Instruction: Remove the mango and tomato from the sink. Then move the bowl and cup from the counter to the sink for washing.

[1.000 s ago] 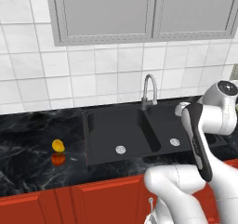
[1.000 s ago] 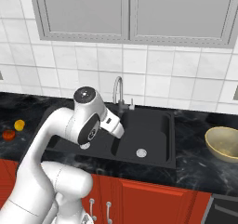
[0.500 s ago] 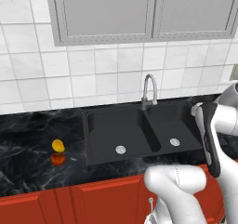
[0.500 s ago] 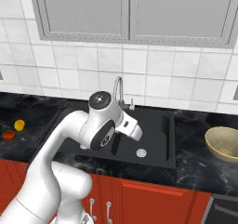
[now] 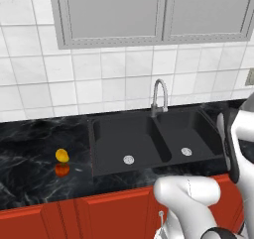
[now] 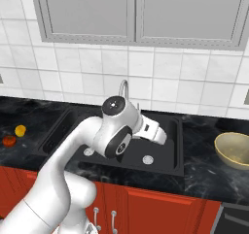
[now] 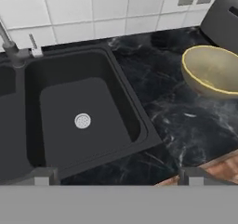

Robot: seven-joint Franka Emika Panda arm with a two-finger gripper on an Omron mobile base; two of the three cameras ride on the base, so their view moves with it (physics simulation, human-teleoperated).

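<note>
2 fruits — the mango (image 5: 61,154) and the tomato (image 5: 62,169) — lie close together on the counter (image 5: 30,153) left of the sink (image 5: 149,144), whose basins hold nothing. The bowl (image 7: 211,71) sits on the counter to the sink's right, well apart from the rim. The gripper (image 7: 116,177) hangs above the right basin, jaws spread fully and holding nothing. The bowl looks rigid, wide and shallow, probably light but smooth — its thin rim, pinched at the near edge with 1 finger inside, seems the likeliest hold.
</note>
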